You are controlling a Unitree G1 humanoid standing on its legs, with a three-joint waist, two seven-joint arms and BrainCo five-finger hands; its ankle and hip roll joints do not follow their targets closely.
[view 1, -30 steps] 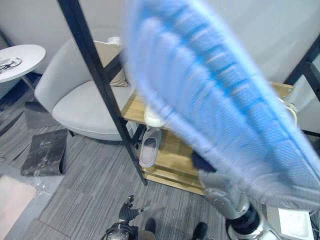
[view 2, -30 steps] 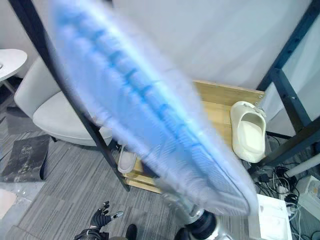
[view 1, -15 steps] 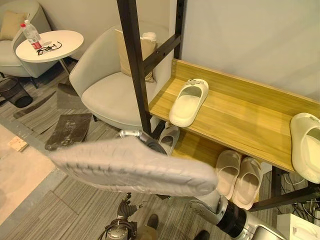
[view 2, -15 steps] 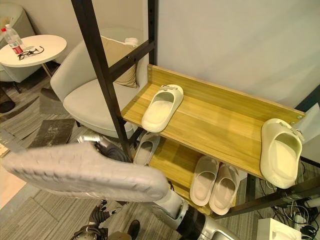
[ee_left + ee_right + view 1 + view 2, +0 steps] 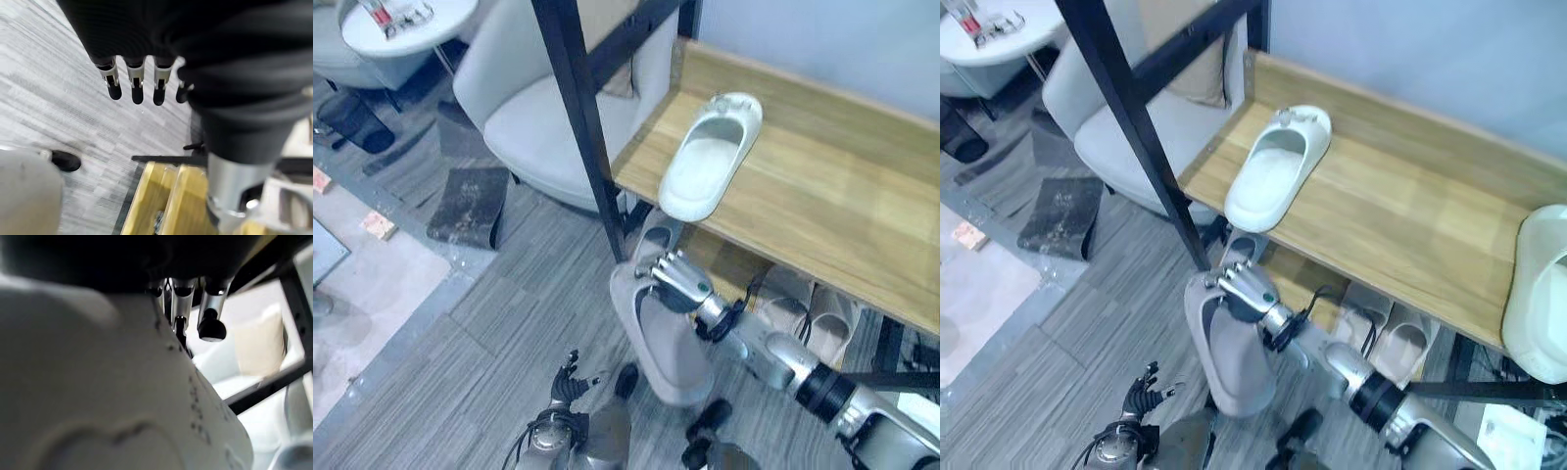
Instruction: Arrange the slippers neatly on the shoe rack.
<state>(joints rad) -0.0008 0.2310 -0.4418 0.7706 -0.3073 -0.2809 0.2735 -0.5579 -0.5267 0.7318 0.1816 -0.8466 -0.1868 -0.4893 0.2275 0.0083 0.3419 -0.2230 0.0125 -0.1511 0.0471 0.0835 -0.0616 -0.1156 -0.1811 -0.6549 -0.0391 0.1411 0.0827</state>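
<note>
My right hand (image 5: 675,284) is shut on a grey slipper (image 5: 661,343), gripping it near the strap end; it hangs over the floor just in front of the rack's lower shelf. In the right wrist view the slipper (image 5: 98,382) lies right under my curled fingers (image 5: 210,325). A pale slipper (image 5: 1278,166) lies on the wooden top shelf (image 5: 1400,206), its toe at the front edge. Another pale slipper (image 5: 1542,294) rests at the shelf's right end. A pair of slippers (image 5: 1381,328) sits on the lower shelf. My left hand (image 5: 566,377) hangs low with straight fingers (image 5: 134,83), holding nothing.
The rack's black post (image 5: 582,127) stands just left of the held slipper. A grey armchair (image 5: 538,108) is beside the rack, a round white table (image 5: 401,20) at the far left. A dark mat (image 5: 470,201) lies on the striped carpet.
The held slipper has dropped from close before my head camera to low in front of the rack. The view has also tilted down and shifted.
</note>
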